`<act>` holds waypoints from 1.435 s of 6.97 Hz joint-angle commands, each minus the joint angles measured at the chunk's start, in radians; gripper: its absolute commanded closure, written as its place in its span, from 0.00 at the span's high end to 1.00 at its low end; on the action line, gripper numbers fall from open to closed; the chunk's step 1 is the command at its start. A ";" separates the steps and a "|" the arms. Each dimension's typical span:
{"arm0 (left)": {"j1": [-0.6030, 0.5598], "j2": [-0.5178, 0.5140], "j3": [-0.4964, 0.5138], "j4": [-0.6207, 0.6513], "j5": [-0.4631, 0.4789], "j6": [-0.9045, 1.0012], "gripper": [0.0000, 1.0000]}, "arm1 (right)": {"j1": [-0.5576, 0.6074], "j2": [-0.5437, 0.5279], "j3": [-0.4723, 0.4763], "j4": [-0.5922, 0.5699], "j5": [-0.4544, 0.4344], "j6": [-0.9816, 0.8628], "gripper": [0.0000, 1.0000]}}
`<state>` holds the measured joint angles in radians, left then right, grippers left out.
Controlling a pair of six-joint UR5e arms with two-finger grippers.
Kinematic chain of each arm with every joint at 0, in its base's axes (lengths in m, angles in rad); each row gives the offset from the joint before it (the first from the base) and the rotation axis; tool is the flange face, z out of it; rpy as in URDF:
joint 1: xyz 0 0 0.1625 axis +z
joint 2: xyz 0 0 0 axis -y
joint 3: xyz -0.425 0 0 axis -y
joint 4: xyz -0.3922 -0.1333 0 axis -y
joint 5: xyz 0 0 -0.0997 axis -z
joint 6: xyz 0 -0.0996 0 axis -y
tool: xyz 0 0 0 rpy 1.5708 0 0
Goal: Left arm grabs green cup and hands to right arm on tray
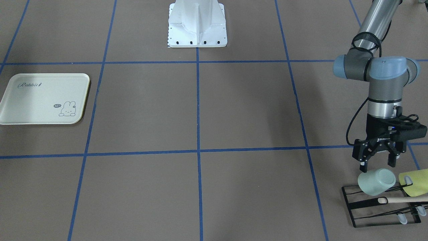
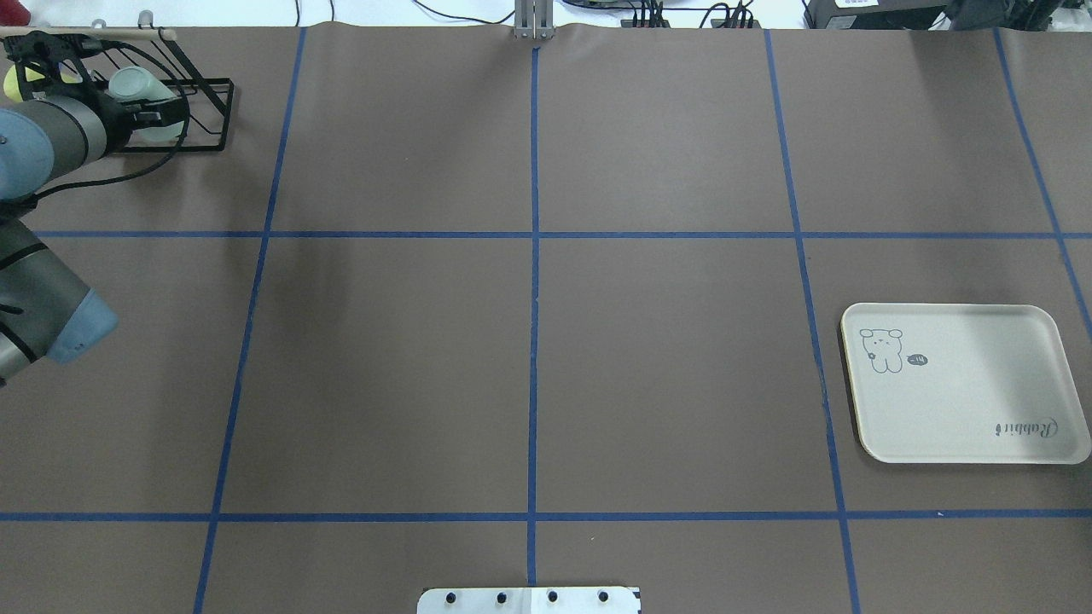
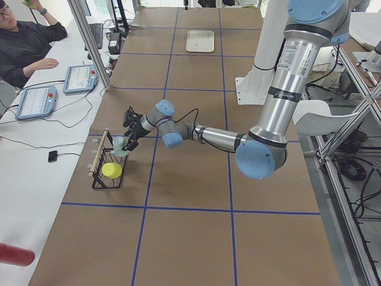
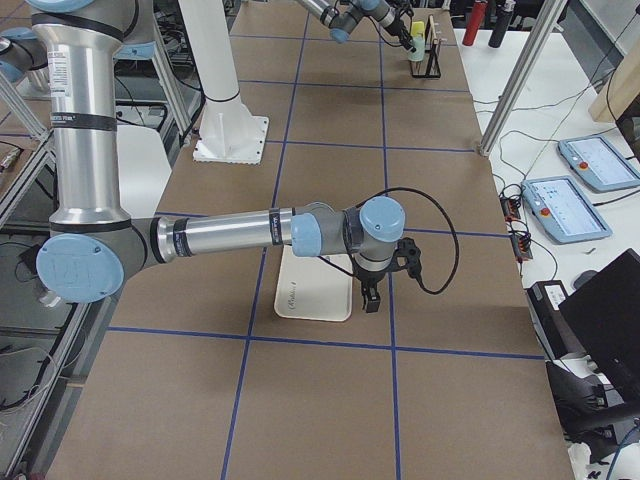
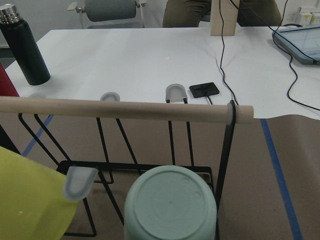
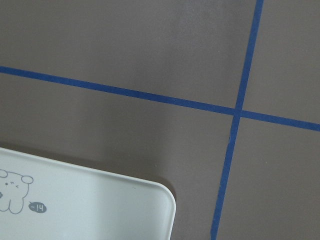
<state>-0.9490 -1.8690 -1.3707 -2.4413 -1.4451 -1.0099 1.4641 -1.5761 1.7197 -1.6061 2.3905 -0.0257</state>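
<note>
The green cup (image 1: 377, 181) lies tilted on a black wire rack (image 1: 364, 205) at the table's edge, its base toward my left wrist camera (image 5: 170, 207). My left gripper (image 1: 377, 163) is open and hovers just above the cup without touching it; it also shows in the exterior left view (image 3: 128, 127). The cream tray (image 1: 43, 98) lies empty on the far side of the table (image 2: 955, 384). My right gripper (image 4: 368, 296) hangs by the tray's edge (image 6: 100, 200). It is open.
A yellow-green cup (image 1: 414, 182) sits on the same rack right beside the green one. A wooden dowel (image 5: 125, 109) crosses the rack's top behind the cups. The robot's white base (image 1: 197, 25) stands at mid-table. An operator (image 3: 24, 44) sits past the rack.
</note>
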 commanded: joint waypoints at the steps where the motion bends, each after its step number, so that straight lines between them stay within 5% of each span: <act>1: -0.001 -0.004 0.009 0.001 0.003 0.025 0.99 | -0.001 0.001 -0.002 0.000 0.001 0.001 1.00; 10: -0.013 -0.058 0.082 -0.005 0.034 0.076 0.98 | -0.001 0.001 -0.003 -0.002 0.003 0.001 1.00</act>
<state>-0.9571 -1.9243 -1.2950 -2.4455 -1.4109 -0.9341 1.4634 -1.5754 1.7153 -1.6076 2.3930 -0.0246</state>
